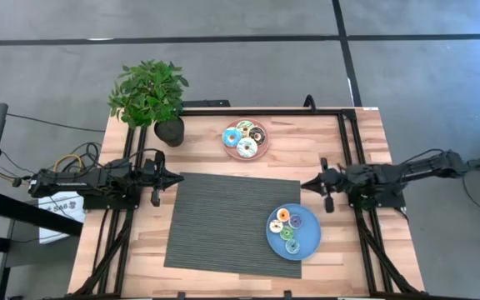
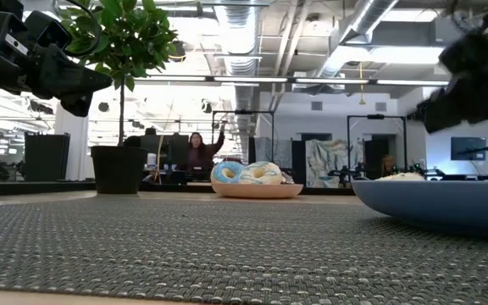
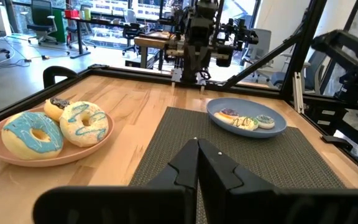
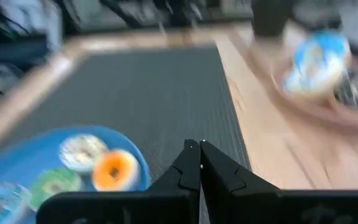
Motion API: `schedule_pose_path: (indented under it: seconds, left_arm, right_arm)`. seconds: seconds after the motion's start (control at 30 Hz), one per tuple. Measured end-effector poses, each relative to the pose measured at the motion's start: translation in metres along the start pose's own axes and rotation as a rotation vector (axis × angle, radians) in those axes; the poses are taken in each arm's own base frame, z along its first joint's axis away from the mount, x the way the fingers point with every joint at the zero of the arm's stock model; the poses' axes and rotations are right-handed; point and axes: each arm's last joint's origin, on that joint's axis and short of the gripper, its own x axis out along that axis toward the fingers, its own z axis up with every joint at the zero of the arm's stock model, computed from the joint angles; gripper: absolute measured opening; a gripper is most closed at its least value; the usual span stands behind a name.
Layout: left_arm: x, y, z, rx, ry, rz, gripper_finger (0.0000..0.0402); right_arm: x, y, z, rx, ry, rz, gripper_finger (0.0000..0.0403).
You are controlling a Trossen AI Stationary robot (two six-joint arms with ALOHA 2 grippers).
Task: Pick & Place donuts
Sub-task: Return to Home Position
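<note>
A pink plate (image 1: 262, 150) at the table's far middle carries four larger donuts: cyan (image 3: 33, 134), cream with cyan drizzle (image 3: 84, 122), cream with green drizzle and brown (image 3: 58, 104). A blue plate (image 1: 310, 242) near the right front holds several small donuts, among them orange (image 4: 114, 169), white (image 4: 81, 151) and green (image 4: 51, 182). My left gripper (image 1: 176, 177) hovers shut at the grey mat's left edge. My right gripper (image 1: 304, 185) hovers shut at the mat's right edge, just beyond the blue plate. Both are above the table and hold nothing.
A grey woven mat (image 1: 223, 225) covers the table's middle. A potted plant (image 1: 151, 96) stands at the far left corner, close to the left arm. Black frame rails (image 1: 350, 133) run along the far and side edges. A person sits in the room behind (image 2: 200, 152).
</note>
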Motion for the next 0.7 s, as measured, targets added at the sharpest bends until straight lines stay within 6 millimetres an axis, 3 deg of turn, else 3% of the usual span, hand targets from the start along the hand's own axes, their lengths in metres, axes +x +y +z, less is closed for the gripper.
schedule_pose_path:
  seconds: [0.43, 0.7]
  left_arm:
    - [0.0, 0.0, 0.0, 0.0, 0.0, 0.0, 0.0]
    - [0.0, 0.0, 0.0, 0.0, 0.0, 0.0, 0.0]
  right_arm:
    - [-0.023, -0.008, 0.019, -0.007, -0.323, -0.01, 0.0]
    - [-0.025, -0.007, 0.018, 0.031, -0.264, 0.051, 0.0]
